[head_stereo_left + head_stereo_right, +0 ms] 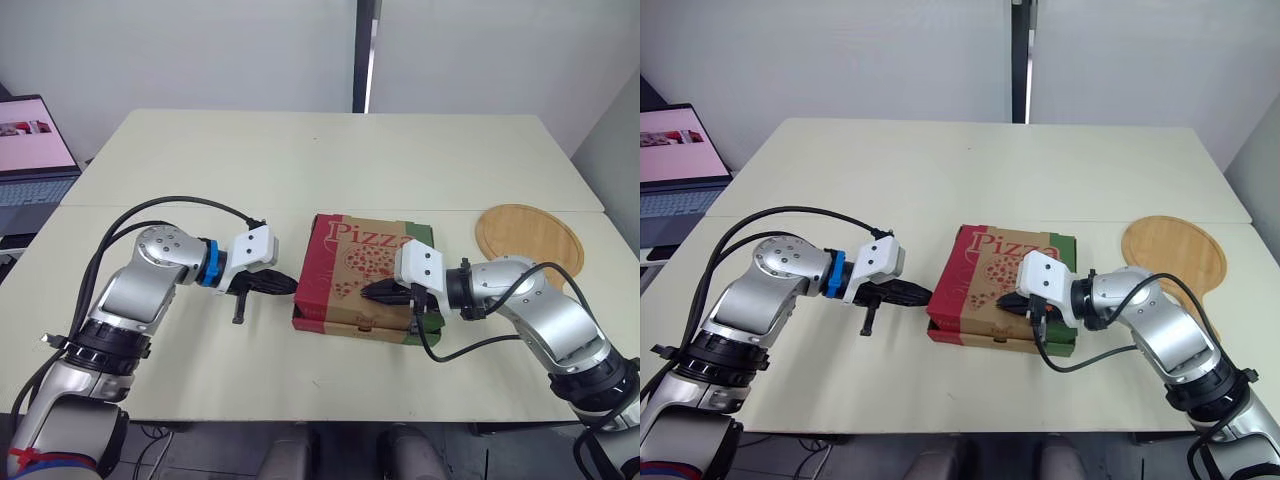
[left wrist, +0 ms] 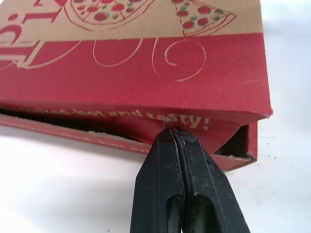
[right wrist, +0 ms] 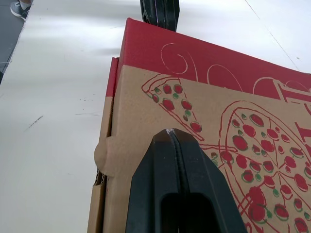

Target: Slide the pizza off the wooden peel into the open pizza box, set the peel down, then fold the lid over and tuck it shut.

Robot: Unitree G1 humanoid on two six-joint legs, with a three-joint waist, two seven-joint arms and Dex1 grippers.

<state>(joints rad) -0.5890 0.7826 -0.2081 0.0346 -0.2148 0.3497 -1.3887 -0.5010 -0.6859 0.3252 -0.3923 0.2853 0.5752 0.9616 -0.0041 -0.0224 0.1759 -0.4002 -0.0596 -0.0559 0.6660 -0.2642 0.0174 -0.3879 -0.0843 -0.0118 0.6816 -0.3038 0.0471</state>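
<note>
The pizza box (image 1: 355, 270) lies near the table's front with its printed lid folded down. Its left side flap (image 2: 184, 119) still stands a little out from the base. My left gripper (image 1: 292, 285) is shut, its tips pressed against that red flap on the box's left side. My right gripper (image 1: 368, 293) is shut too, resting on top of the lid near the front edge. In the right wrist view its fingers (image 3: 175, 184) lie on the brown lid (image 3: 228, 126). The round wooden peel (image 1: 528, 236) lies flat on the table to the right of the box.
A laptop (image 1: 35, 150) with a lit screen stands off the table's left edge. The beige table (image 1: 330, 160) stretches bare behind the box. A seam runs across the table (image 1: 180, 207) at mid depth.
</note>
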